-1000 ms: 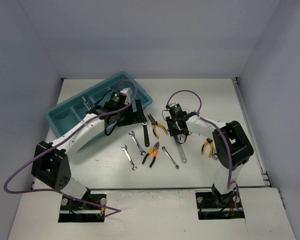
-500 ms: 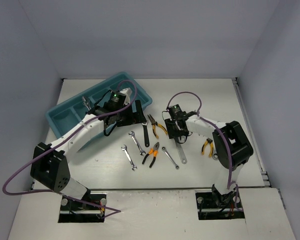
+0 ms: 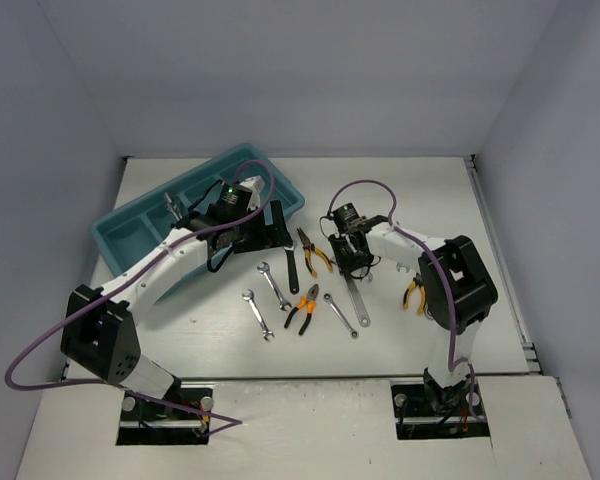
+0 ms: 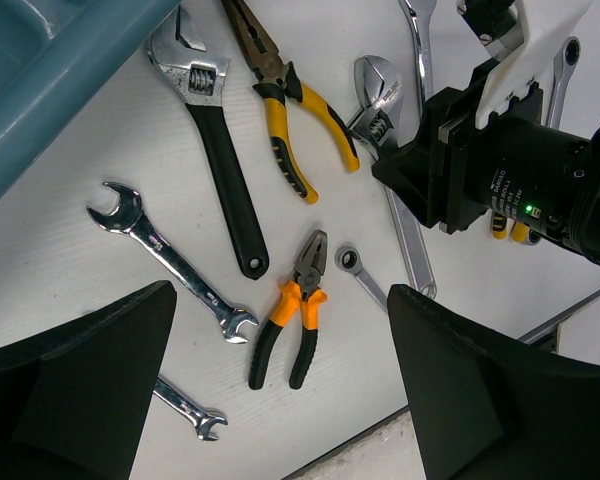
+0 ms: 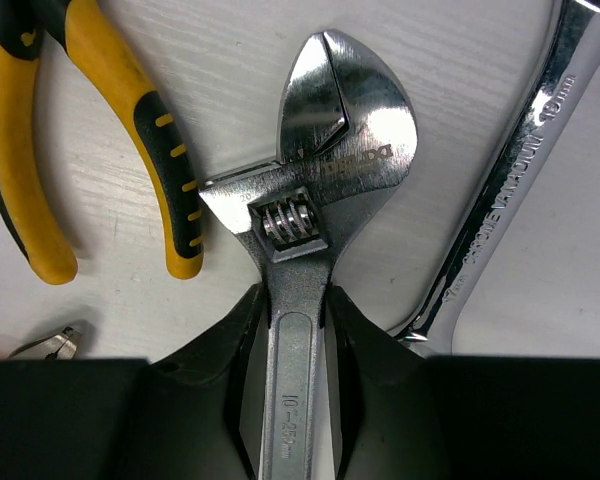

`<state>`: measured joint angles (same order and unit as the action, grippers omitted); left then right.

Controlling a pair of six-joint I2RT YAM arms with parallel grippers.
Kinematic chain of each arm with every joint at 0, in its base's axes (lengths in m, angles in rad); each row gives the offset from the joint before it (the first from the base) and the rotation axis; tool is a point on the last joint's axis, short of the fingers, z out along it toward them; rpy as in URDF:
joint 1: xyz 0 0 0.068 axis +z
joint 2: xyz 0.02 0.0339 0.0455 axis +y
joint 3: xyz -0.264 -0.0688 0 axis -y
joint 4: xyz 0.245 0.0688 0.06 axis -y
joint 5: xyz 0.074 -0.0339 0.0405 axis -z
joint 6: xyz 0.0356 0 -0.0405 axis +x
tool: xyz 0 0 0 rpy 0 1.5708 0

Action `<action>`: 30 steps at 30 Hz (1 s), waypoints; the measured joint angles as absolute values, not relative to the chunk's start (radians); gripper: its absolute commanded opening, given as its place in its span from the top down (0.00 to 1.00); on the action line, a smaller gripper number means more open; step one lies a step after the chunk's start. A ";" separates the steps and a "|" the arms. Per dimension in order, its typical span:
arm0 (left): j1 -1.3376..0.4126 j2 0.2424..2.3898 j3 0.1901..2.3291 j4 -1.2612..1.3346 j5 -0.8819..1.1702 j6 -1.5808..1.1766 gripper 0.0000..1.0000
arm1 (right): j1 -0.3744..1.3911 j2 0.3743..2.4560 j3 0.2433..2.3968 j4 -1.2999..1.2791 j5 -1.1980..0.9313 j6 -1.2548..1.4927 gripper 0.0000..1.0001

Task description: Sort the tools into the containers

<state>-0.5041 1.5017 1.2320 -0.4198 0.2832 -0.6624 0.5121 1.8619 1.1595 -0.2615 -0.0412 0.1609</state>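
Right pincer (image 5: 292, 318) is pinching the shaft of the silver adjustable wrench (image 5: 332, 130), with the wrench head poking out ahead of the fingers. It's crowded: yellow-and-black-handled pliers (image 5: 130, 120) lie just left, and a slim silver combination wrench (image 5: 510, 190) is just right. Left pincer (image 4: 280, 335) hangs spread wide above orange-handled pliers (image 4: 302, 285), the teal plastic tray (image 4: 40, 90) at its far-left edge.
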 measured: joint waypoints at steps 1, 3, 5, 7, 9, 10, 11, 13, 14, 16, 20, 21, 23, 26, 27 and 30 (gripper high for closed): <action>-0.504 1.502 1.232 -0.420 0.283 -0.662 0.15 | 0.512 1.861 1.159 -0.262 -0.041 0.160 1.00; -0.504 1.502 1.232 -0.419 0.284 -0.662 0.15 | 0.512 1.858 1.158 -0.262 -0.039 0.157 1.00; -0.504 1.502 1.232 -0.418 0.284 -0.662 0.15 | 0.513 1.849 1.149 -0.257 -0.038 0.152 1.00; -0.504 1.503 1.232 -0.416 0.285 -0.663 0.15 | 0.513 1.834 1.133 -0.254 -0.038 0.143 1.00; -0.504 1.507 1.232 -0.411 0.289 -0.664 0.15 | 0.513 1.804 1.108 -0.256 -0.039 0.128 1.00; -0.504 1.511 1.232 -0.406 0.291 -0.664 0.15 | 0.513 1.784 1.095 -0.260 -0.039 0.123 1.00; -0.504 1.515 1.232 -0.401 0.294 -0.666 0.15 | 0.513 1.762 1.083 -0.262 -0.041 0.116 1.00; -0.504 1.523 1.232 -0.388 0.302 -0.671 0.15 | 0.514 1.713 1.067 -0.264 -0.044 0.105 1.00; -0.504 1.528 1.232 -0.381 0.306 -0.674 0.15 | 0.514 1.689 1.061 -0.265 -0.044 0.100 1.00; -0.504 1.538 1.232 -0.359 0.319 -0.687 0.15 | 0.514 1.642 1.053 -0.253 -0.056 0.090 1.00; -0.505 1.563 1.230 -0.289 0.352 -0.716 0.15 | 0.519 1.552 1.034 -0.220 -0.096 0.073 1.00; -0.507 1.571 1.228 -0.263 0.362 -0.726 0.15 | 0.519 1.536 1.031 -0.215 -0.109 0.072 1.00; -0.515 1.585 1.219 -0.207 0.378 -0.745 0.15 | 0.519 1.515 1.027 -0.206 -0.135 0.070 1.00; -0.533 1.606 1.205 -0.136 0.399 -0.774 0.15 | 0.524 1.500 1.023 -0.196 -0.168 0.070 1.00; -0.540 1.613 1.200 -0.113 0.404 -0.783 0.15 | 0.527 1.498 1.022 -0.192 -0.176 0.070 1.00; -0.562 1.633 1.196 -0.057 0.419 -0.806 0.15 | 0.538 1.493 1.022 -0.182 -0.202 0.073 1.00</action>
